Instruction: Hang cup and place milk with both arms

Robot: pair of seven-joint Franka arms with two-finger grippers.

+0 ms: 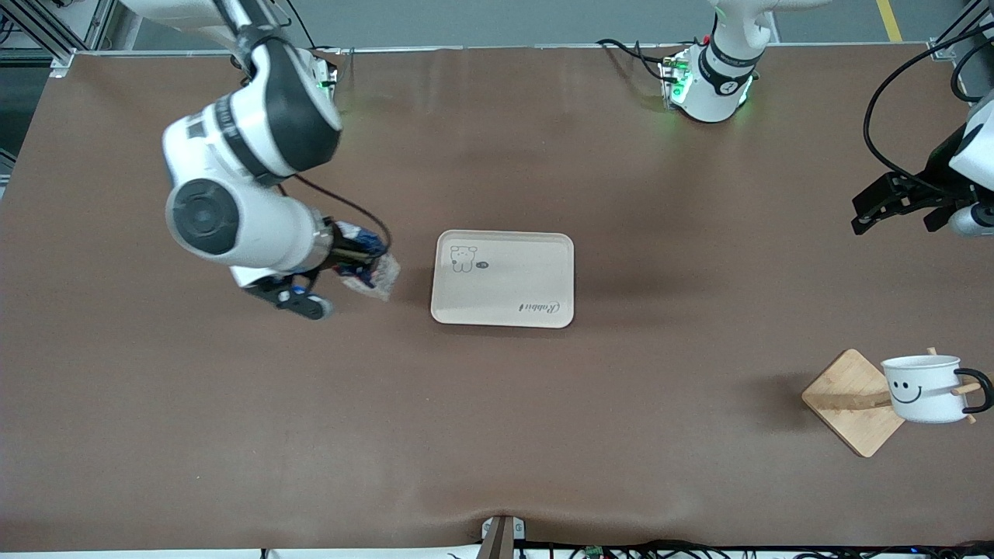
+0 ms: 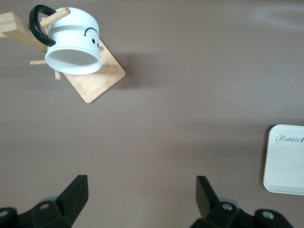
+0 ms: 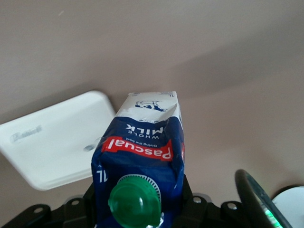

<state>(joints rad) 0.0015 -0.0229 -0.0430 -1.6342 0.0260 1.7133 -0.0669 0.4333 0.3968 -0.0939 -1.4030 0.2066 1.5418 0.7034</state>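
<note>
The white cup (image 1: 924, 388) with a black smiley hangs by its black handle on a peg of the wooden rack (image 1: 853, 401) near the left arm's end of the table; it also shows in the left wrist view (image 2: 73, 45). My left gripper (image 1: 885, 203) is open and empty, up in the air over bare table at the left arm's end. My right gripper (image 1: 351, 260) is shut on the milk (image 1: 366, 262), held tilted above the table beside the cream tray (image 1: 505, 299). In the right wrist view the milk (image 3: 142, 156) shows its green cap and red band.
The cream tray with a rabbit drawing lies in the middle of the brown table; it also shows in the right wrist view (image 3: 52, 142) and the left wrist view (image 2: 285, 161). Black cables hang near the left arm (image 1: 893, 93).
</note>
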